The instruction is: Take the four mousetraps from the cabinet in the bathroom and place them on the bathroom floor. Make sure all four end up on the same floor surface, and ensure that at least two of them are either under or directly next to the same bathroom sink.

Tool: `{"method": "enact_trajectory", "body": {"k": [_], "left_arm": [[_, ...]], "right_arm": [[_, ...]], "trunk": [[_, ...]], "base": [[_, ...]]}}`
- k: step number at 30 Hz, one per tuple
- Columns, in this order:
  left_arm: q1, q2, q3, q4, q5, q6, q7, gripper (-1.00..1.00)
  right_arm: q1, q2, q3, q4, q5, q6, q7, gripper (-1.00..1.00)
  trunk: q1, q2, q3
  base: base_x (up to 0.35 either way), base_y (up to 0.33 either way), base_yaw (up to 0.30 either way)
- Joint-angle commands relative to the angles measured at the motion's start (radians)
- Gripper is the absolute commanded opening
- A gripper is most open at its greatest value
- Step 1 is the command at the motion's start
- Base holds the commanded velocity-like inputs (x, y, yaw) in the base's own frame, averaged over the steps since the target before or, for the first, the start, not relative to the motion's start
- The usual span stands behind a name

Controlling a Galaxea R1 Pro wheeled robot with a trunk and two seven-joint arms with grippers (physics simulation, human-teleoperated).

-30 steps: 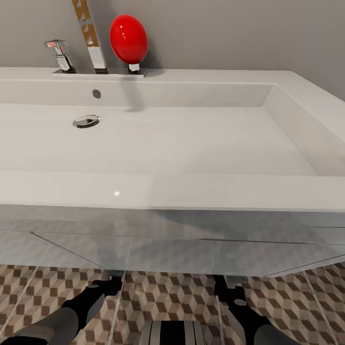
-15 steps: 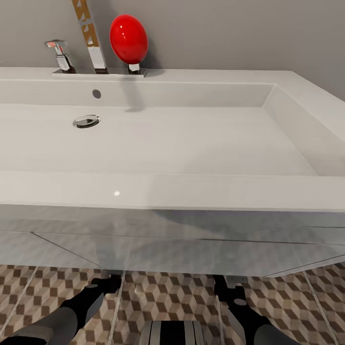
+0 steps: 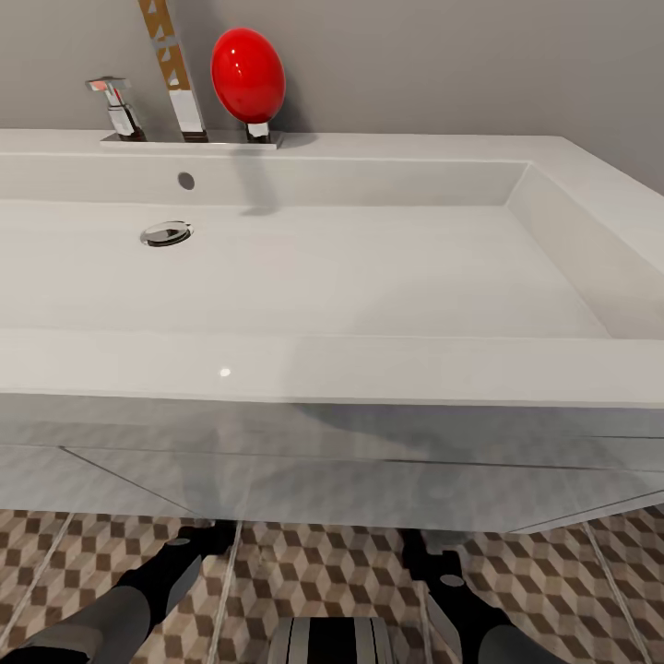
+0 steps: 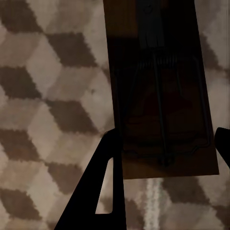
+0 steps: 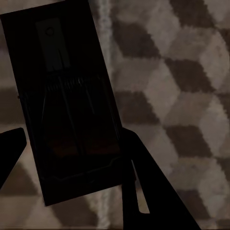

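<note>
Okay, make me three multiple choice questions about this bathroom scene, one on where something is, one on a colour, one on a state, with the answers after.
1. Where does the red egg-shaped object stand?
A. on the floor
B. on the back ledge of the sink, beside the tap
C. inside the basin

2. What colours are the floor tiles?
A. brown, beige and white cubes
B. plain blue
C. black and green stripes

3. What lies between the left gripper fingers?
A. nothing
B. a towel
C. a mousetrap

Answers:
1 B, the head view shows it on the ledge by the wall.
2 A, the cube pattern shows below the vanity.
3 C, the left wrist view shows the wooden board between both fingers; whether it is gripped is unclear.
</note>
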Motion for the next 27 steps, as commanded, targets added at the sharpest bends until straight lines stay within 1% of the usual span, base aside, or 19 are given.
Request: {"method": "enact_trajectory", "body": {"k": [1, 5, 10, 13, 18, 27], "left_arm": [[0.0, 0.001, -0.008, -0.003, 0.009, 0.006, 0.005, -1.0], [-0.001, 0.001, -0.008, -0.004, 0.011, 0.011, 0.005, -1.0], [-0.001, 0.0, -0.008, -0.002, 0.013, 0.033, 0.004, -1.0], [-0.001, 0.0, -0.009, 0.004, 0.013, 0.037, 0.003, -1.0], [-0.001, 0.001, -0.01, 0.014, 0.014, 0.04, 0.003, -1.0], [-0.001, 0.001, -0.01, 0.019, 0.014, 0.042, 0.003, -1.0]], "right_arm": [[0.0, 0.002, -0.005, 0.001, 0.009, -0.002, -0.002, -1.0], [0.001, 0.004, -0.005, 0.001, 0.009, -0.002, -0.002, -1.0], [0.002, 0.004, -0.005, 0.008, 0.007, 0.0, -0.002, -1.0], [0.002, 0.003, -0.005, 0.012, 0.007, 0.011, -0.002, -1.0], [0.002, 0.003, -0.005, 0.014, 0.007, 0.027, -0.002, -1.0], [0.002, 0.002, -0.005, 0.015, 0.008, 0.027, -0.002, -1.0]], "trunk": [[0.0, 0.0, -0.001], [0.0, 0.0, -0.001], [0.0, 0.0, -0.001], [0.0, 0.0, -0.001], [0.0, 0.0, -0.001], [0.0, 0.0, -0.001]], "base": [[0.0, 0.0, 0.0], [0.0, 0.0, 0.0], [0.0, 0.0, 0.0], [0.0, 0.0, 0.0], [0.0, 0.0, 0.0], [0.0, 0.0, 0.0]]}}
